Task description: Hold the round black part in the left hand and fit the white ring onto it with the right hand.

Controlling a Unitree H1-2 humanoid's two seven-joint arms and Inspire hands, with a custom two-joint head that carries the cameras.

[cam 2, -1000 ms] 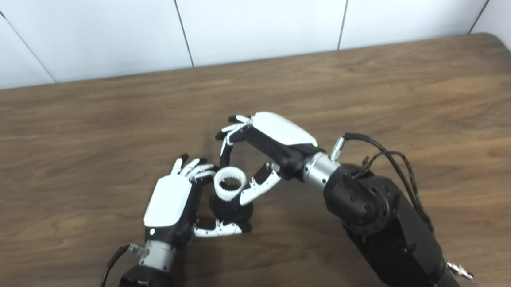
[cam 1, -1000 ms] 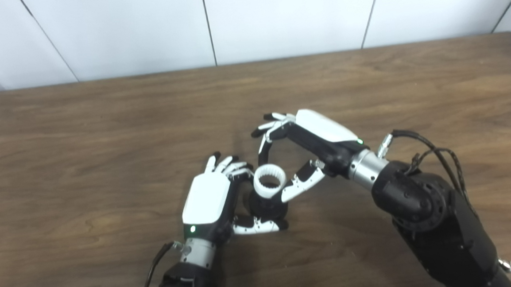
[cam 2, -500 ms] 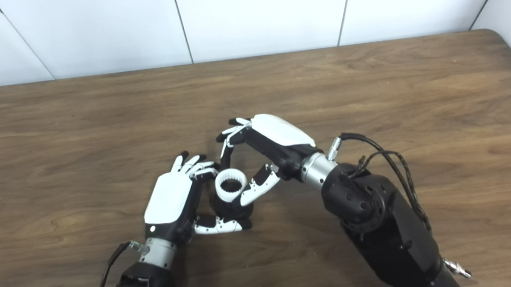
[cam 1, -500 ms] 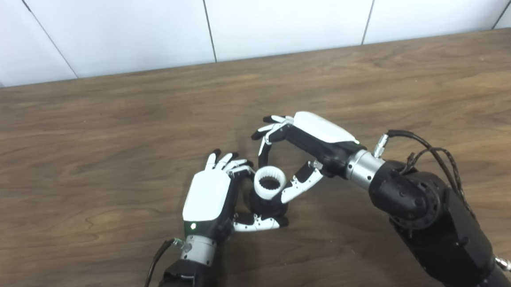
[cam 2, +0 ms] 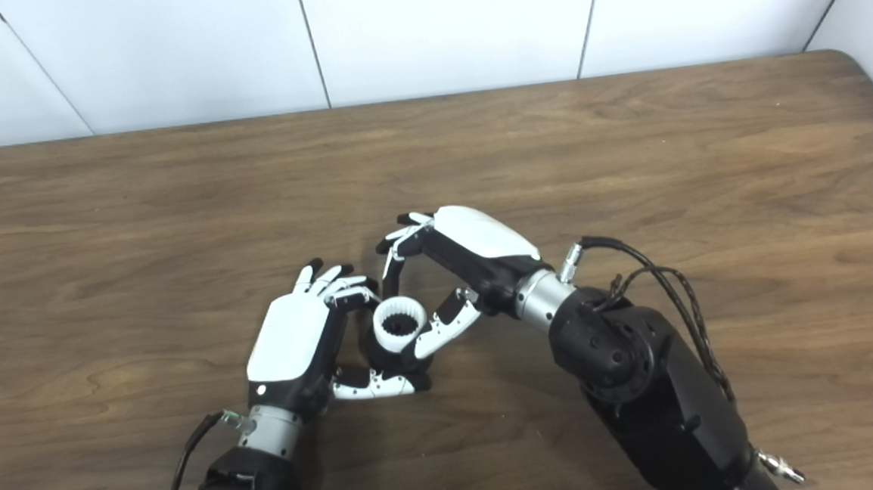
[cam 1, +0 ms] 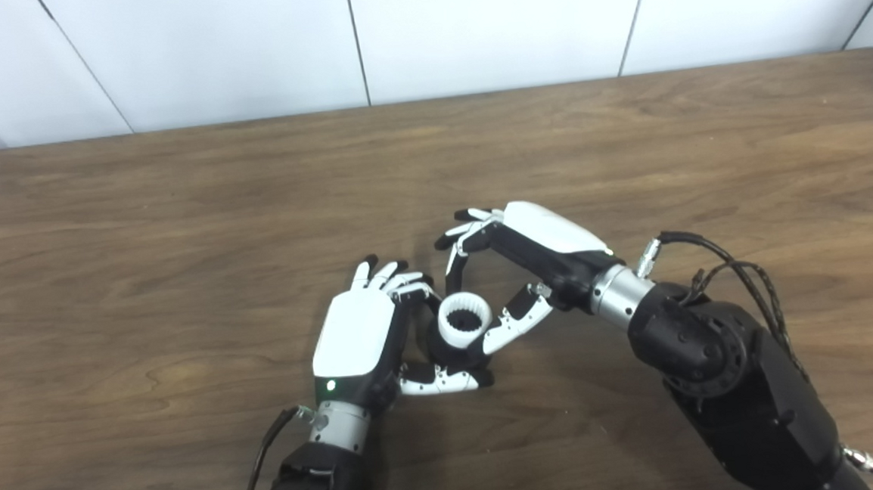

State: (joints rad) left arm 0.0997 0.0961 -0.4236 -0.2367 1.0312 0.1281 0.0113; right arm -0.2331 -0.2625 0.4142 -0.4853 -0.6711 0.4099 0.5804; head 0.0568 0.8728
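The round black part (cam 1: 452, 352) stands on the wooden table, and my left hand (cam 1: 355, 339) is shut on it, fingers behind and thumb in front. A white toothed ring (cam 1: 464, 320) sits on top of the black part. My right hand (cam 1: 518, 270) pinches the ring between a fingertip at its far side and the thumb at its right side. Most of the black part is hidden by the ring and both thumbs. In the right eye view the ring (cam 2: 400, 323) shows the same way between the two hands.
The brown wooden table (cam 1: 177, 215) spreads wide around the hands, its far edge against a white panelled wall (cam 1: 468, 23). Loose black cables (cam 1: 742, 279) run along my right forearm.
My right hand has come down and a little toward me with the white ring, which now sits lower on the black part. The left hand has kept its hold in place.
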